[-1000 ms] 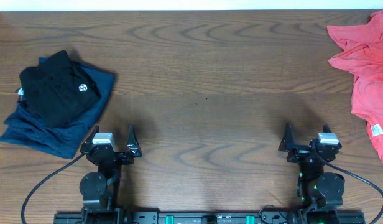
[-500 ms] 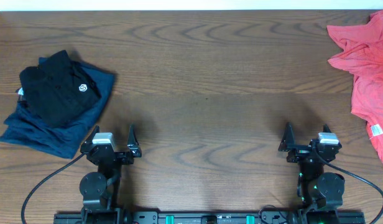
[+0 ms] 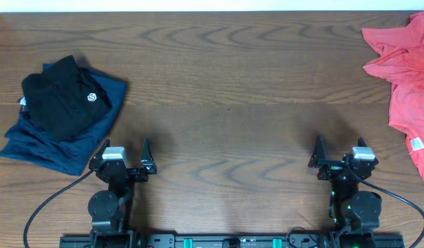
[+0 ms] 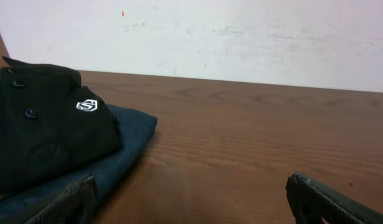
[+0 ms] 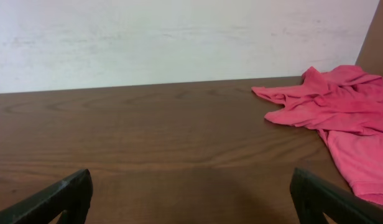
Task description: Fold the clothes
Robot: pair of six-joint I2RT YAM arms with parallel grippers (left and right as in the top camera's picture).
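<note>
Overhead, the coral-red T-shirt (image 3: pixel 407 83) lies crumpled at about 3 o'clock on the wooden desk (image 3: pixel 226 89), running off the picture's edge, with its white neck tag (image 3: pixel 416 143) showing near the lower end. At 9 o'clock a black garment (image 3: pixel 60 100) with a small white logo (image 3: pixel 92 97) sits on top of a folded navy garment (image 3: pixel 50 146) – the two touching, well apart from the shirt. The left pincer (image 3: pixel 125 145) rests at 7 o'clock, just beside the navy garment's corner, its jaws spread wide and holding nothing. The right pincer (image 3: pixel 340 146) rests at 5 o'clock, jaws equally wide and empty – near the shirt but not touching it. From the right wrist, the shirt lies bunched at 2 o'clock beyond the dark fingers (image 5: pixel 61 198), bare wood between them.
</note>
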